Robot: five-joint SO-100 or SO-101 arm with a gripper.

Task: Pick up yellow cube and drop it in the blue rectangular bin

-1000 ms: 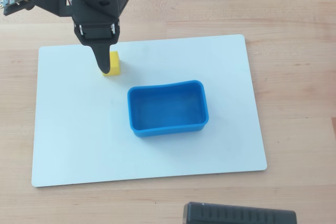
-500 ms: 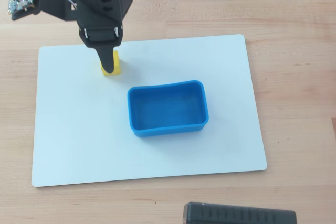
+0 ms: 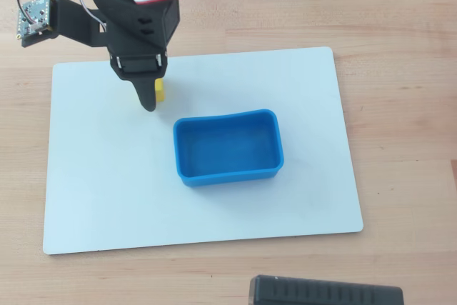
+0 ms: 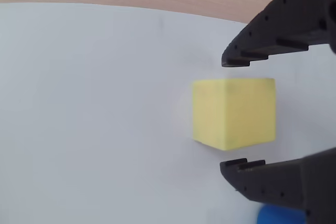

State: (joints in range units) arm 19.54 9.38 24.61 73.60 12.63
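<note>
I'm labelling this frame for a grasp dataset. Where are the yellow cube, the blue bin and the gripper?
yellow cube (image 4: 233, 113), wrist view, front face.
blue bin (image 3: 230, 174), overhead view, near wall.
gripper (image 4: 227, 114), wrist view, midway between the open fingertips, over the cube.

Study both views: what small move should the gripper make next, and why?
Probably close the gripper. In the wrist view the cube sits on the white board between the open jaws, with a gap showing on each side, so nothing holds it yet. The bin is empty.
</note>
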